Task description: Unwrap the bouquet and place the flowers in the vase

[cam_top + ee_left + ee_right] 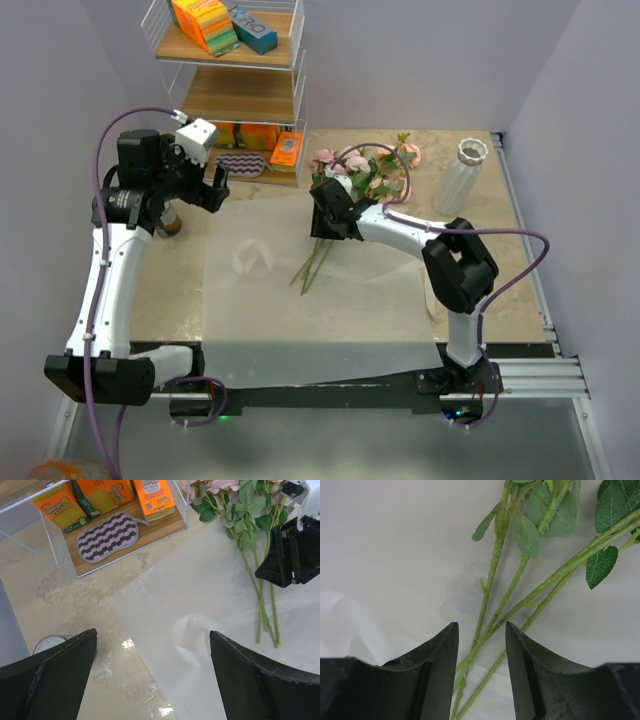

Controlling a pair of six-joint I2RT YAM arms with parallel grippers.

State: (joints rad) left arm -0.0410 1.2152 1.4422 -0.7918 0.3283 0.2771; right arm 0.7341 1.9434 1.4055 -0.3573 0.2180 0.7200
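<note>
The bouquet lies unwrapped: the flowers [365, 172], pale pink roses on thin green stems [520, 587], rest on a flat translucent white paper sheet [320, 310]. My right gripper [328, 222] hangs low over the stems. Its jaws stand apart on either side of them, the fingertips [451, 632] clear of the stems. In the left wrist view the flowers [245, 510] and the right gripper [295, 555] show at the upper right. My left gripper [213, 188] is wide open and holds nothing, above the paper's left edge. The white ribbed vase [461, 177] stands upright at the back right.
A small metal can [170, 220] stands by the left arm, also seen as a can [50, 642] in the left wrist view. A wire shelf [230, 95] at the back left holds orange sponge packs [155, 497] and a striped pad [107, 536].
</note>
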